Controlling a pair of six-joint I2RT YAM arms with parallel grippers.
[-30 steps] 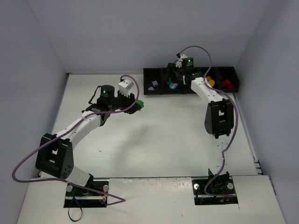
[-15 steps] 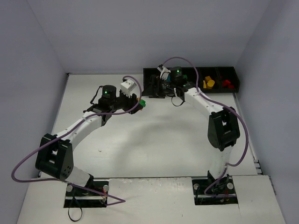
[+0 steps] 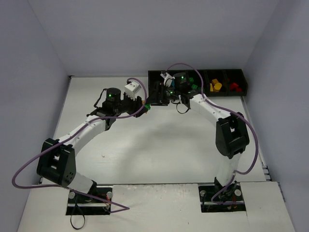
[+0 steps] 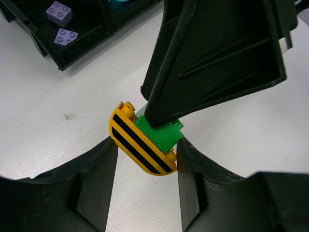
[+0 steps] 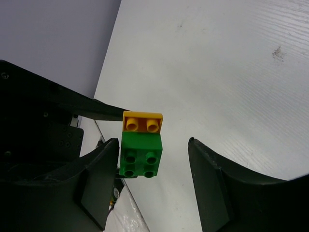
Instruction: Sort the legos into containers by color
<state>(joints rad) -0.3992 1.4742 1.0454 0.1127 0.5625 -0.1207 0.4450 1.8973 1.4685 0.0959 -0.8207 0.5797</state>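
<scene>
My left gripper (image 4: 147, 147) is shut on a rounded yellow lego with black stripes (image 4: 140, 145) that has a green lego (image 4: 161, 133) stuck to it, held above the table. In the top view the left gripper (image 3: 144, 107) is left of the black tray of containers (image 3: 227, 71). My right gripper (image 5: 153, 141) is open with its jaws on either side of the green lego (image 5: 141, 157) and the yellow piece (image 5: 142, 122). Its left finger is close beside the green lego and its right finger is well apart. In the top view the right gripper (image 3: 155, 99) meets the left one.
Two lilac legos (image 4: 60, 12) lie in the tray's end bin (image 4: 72, 53). Yellow legos (image 3: 216, 86) and red legos (image 3: 234, 87) lie in the right bins. Walls stand behind and on both sides of the table.
My right arm has swung left from over the tray's bins to the left gripper, and its open jaws now flank the held legos. The left gripper has barely moved.
</scene>
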